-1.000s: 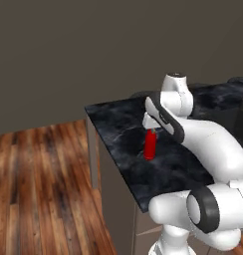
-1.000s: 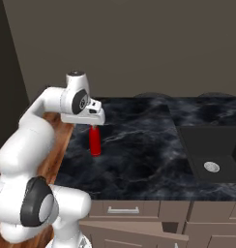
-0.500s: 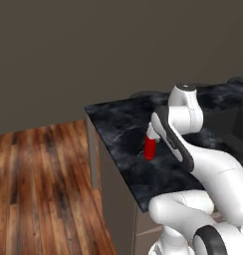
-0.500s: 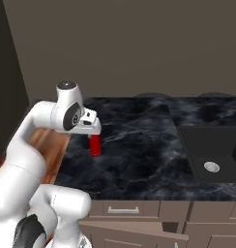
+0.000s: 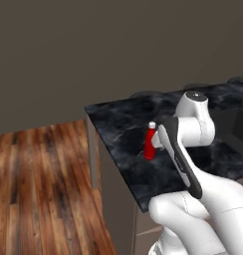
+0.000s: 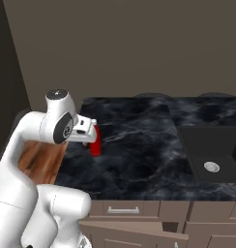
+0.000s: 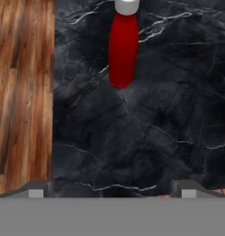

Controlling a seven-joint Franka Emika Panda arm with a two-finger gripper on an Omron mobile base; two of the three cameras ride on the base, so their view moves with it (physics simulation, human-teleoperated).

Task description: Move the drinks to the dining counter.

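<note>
A red bottle with a white cap (image 5: 150,145) stands upright on a black white-veined marble top (image 5: 118,124), close to its squared left corner. The bottle (image 6: 95,146) is just in front of my hand in the right base view. From the hand, the bottle (image 7: 123,50) is at the top of the picture, well ahead of my gripper (image 7: 112,191). The fingertips (image 7: 36,191) stand wide apart and the gripper is open, with only bare marble between them. I cannot tell whether this top is the dining counter.
A sink basin (image 6: 212,155) is sunk into the marble at the right. Handled drawers (image 6: 122,210) run under the front edge. Wooden floor (image 5: 39,189) lies to the left of the counter's plain end panel (image 5: 113,199). A dark wall stands behind.
My arm has folded back and my hand has drawn away from the red bottle toward the base. The bottle stands where it stood. The gripper stayed open.
</note>
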